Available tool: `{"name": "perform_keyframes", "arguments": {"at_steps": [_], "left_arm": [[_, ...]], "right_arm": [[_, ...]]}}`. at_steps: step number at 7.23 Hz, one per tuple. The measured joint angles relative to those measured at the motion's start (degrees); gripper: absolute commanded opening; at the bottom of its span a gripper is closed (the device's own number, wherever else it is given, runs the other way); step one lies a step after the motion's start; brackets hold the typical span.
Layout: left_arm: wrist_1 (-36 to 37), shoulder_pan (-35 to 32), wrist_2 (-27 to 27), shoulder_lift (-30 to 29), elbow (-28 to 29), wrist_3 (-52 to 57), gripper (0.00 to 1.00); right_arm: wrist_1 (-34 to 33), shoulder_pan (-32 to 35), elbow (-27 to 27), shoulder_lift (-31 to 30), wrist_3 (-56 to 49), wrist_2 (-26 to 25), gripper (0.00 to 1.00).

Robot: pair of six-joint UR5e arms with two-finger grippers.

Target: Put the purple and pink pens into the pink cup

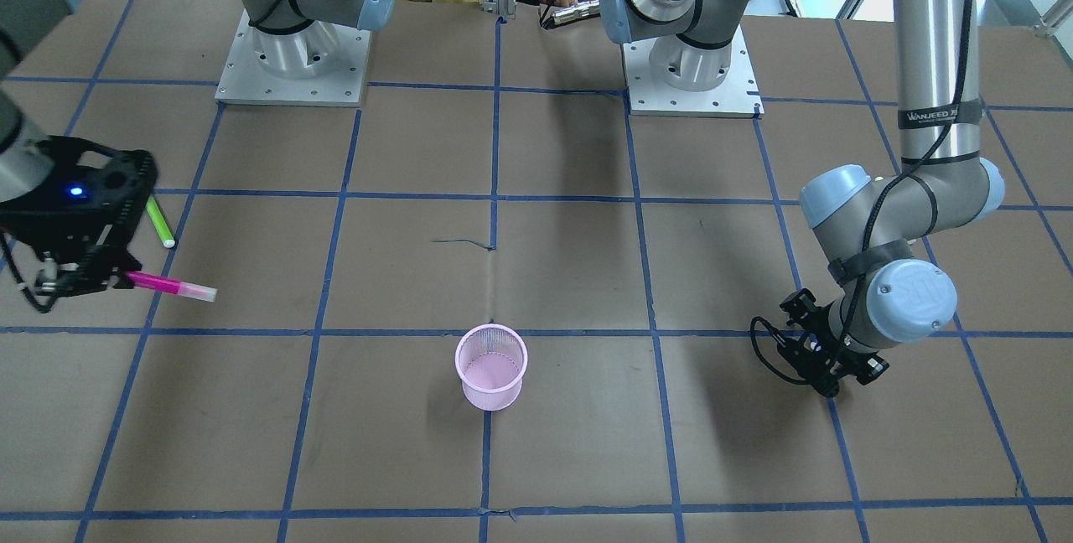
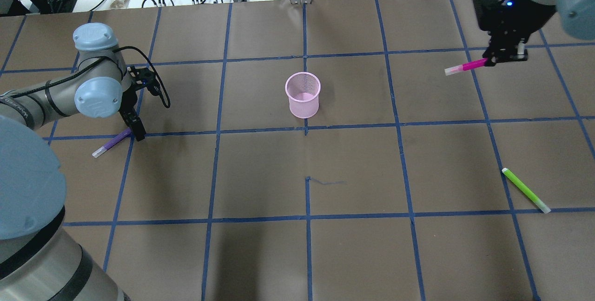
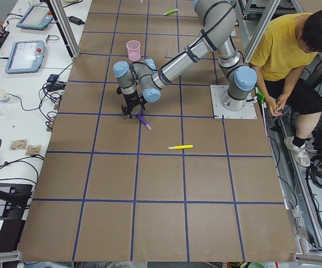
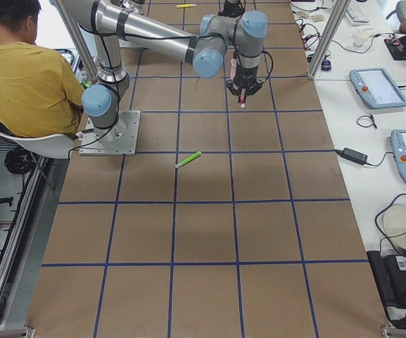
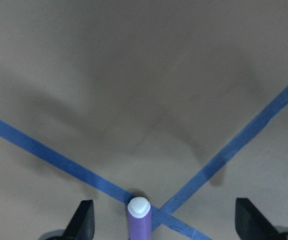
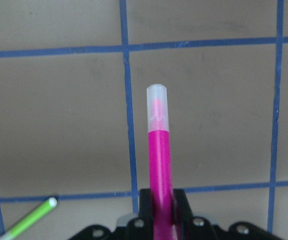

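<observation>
Evidently pink pen roughly level, cap outward.

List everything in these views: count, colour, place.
pink cup: 1, pink mesh, upright at mid-table, empty
pink pen: 1, pink with a clear cap, held by the right gripper
purple pen: 1, purple with a white tip, lying on the table on the robot's left side
green pen: 1, green, lying on the table on the robot's right side
yellow pen: 1, yellow, lying near the table's left end
table: 1, brown with a blue tape grid
people: 2, one in a yellow shirt, seated behind the arm bases, one only an arm at the table's far side
left gripper: 1, black, jaws open around one end of the purple pen
right gripper: 1, black, jaws shut on the pink pen
</observation>
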Motion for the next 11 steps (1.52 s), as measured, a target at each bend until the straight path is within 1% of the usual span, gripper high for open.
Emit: {"name": "perform_keyframes", "arguments": {"at_steps": [1, 2, 3, 4, 5, 6, 7, 9, 10, 11], "left_arm": [[0.32, 0.25, -0.04, -0.09, -0.11, 0.46, 0.52], [0.54, 0.36, -0.03, -0.04, -0.23, 0.65, 0.27], [0.76, 0.40, 0.00, 0.16, -0.32, 0.67, 0.09], [0.84, 0.40, 0.01, 0.45, -0.35, 0.58, 0.00], [0.89, 0.40, 0.03, 0.69, -0.36, 0.49, 0.00], [0.91, 0.40, 0.03, 0.85, -0.36, 0.38, 0.00], [0.93, 0.39, 0.02, 0.97, -0.35, 0.34, 0.00], [1.02, 0.27, -0.03, 1.55, -0.24, 0.31, 0.00], [0.81, 0.09, -0.01, 2.45, -0.09, 0.30, 0.00], [0.45, -0.06, 0.06, 3.72, 0.19, 0.21, 0.00]], "right_arm": [[-0.94, 6.94, -1.06, 0.89, 8.70, -3.28, 0.05], [-1.46, 12.87, -3.18, 3.04, 16.58, -6.40, 0.04], [-1.42, 18.09, -6.99, 6.48, 23.38, -9.10, 0.04], [-0.27, 22.53, -11.65, 10.61, 28.33, -11.77, 0.05], [1.93, 26.58, -16.24, 14.94, 32.75, -14.01, 0.05], [3.53, 29.53, -19.01, 18.24, 36.67, -15.62, 0.05], [4.30, 31.71, -20.28, 20.76, 39.55, -17.01, 0.05], [4.71, 33.76, -20.75, 23.61, 42.46, -18.96, 0.07], [4.65, 34.42, -20.91, 24.76, 44.14, -19.27, 0.13], [4.53, 34.85, -21.19, 25.66, 45.07, -19.38, 0.52]]}}
